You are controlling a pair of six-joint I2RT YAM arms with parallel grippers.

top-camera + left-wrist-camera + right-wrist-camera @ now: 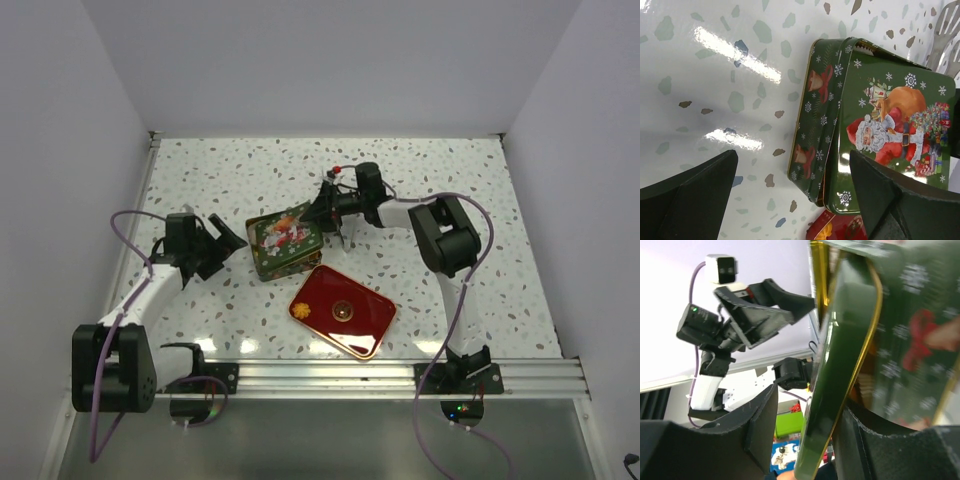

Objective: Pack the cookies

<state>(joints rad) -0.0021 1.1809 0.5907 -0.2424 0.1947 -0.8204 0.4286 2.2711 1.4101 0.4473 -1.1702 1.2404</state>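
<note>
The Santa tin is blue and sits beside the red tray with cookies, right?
Not quite. The tin is green, not blue, as the top view shows. It does sit beside the red tray with cookies.

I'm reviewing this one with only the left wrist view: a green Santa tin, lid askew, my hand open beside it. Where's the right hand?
Observer: The right hand is at the far side of the tin. Its own camera shows the rim of the lid between its fingers.
Operator: Is it clamped on it?
Observer: No. Background shows through a gap between the rim and one finger.
Operator: What's out on the table?
Observer: A red tray on the tin's near side holds a brown cookie and an orange cookie.
</note>
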